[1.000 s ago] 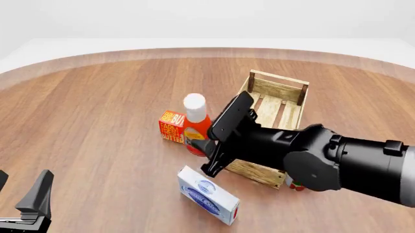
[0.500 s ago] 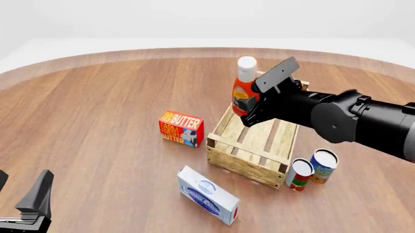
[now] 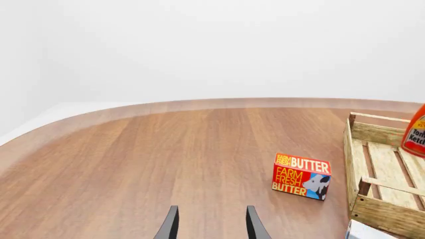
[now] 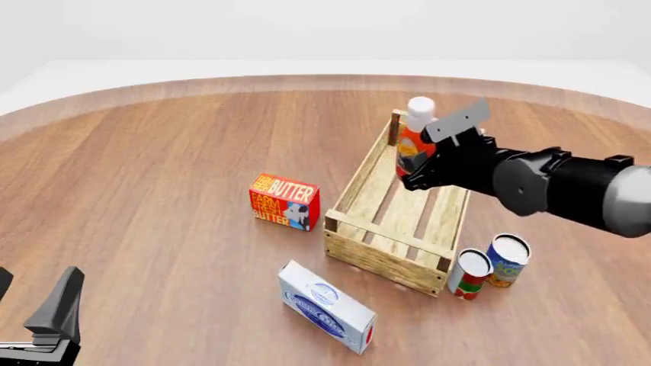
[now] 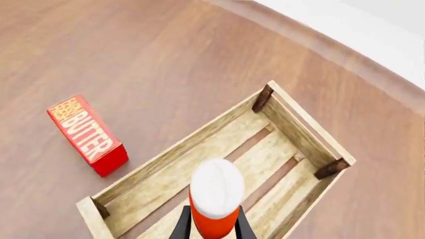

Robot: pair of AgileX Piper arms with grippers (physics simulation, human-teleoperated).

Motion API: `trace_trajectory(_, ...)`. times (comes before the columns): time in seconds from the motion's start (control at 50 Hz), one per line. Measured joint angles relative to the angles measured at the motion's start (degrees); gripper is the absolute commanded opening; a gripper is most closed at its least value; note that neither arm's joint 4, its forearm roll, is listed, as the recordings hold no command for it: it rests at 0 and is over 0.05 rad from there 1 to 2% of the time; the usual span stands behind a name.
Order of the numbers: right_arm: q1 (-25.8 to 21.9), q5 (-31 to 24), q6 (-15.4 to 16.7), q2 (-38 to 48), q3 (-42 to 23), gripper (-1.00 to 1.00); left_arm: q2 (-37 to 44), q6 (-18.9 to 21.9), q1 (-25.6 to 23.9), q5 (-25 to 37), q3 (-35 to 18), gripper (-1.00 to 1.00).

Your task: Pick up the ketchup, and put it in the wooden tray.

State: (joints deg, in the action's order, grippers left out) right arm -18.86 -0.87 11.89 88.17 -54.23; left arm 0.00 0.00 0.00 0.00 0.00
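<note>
The ketchup (image 4: pixel 411 141), a red-orange bottle with a white cap, is held upright in my right gripper (image 4: pixel 417 171), which is shut on its body. It hangs over the far half of the wooden tray (image 4: pixel 350 192). In the right wrist view the ketchup cap (image 5: pixel 216 186) sits between the dark fingers (image 5: pixel 180 227), above the tray's slats (image 5: pixel 219 149). The ketchup also shows at the edge of the left wrist view (image 3: pixel 415 133), over the tray (image 3: pixel 378 209). My left gripper (image 4: pixel 36 296) is open and empty at the near left, far from the tray.
A red butter box (image 4: pixel 285 200) stands left of the tray. A white-and-blue box (image 4: pixel 325 306) lies in front of the tray. Two cans (image 4: pixel 471 273) (image 4: pixel 507 259) stand by the tray's near right corner.
My right gripper lifted the ketchup from beside the butter box, carried it right and away over the tray, and has lowered it a little toward the tray's far half. The left arm is still.
</note>
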Motion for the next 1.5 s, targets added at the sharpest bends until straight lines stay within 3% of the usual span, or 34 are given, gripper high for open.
trace_trajectory(0.42, 2.5, 4.0, -2.9, 3.9, 1.9, -1.0, 0.0, 0.0, 0.0, 0.0, 0.0, 1.0)
trace_trajectory(1.0, 0.7, 7.9, -4.3, 4.4, 5.4, -1.0, 0.0, 0.0, 0.0, 0.0, 0.0, 1.0)
trace_trajectory(1.5, 0.3, 7.7, -6.0, 4.3, 5.9, -1.0, 0.0, 0.0, 0.0, 0.0, 0.0, 1.0)
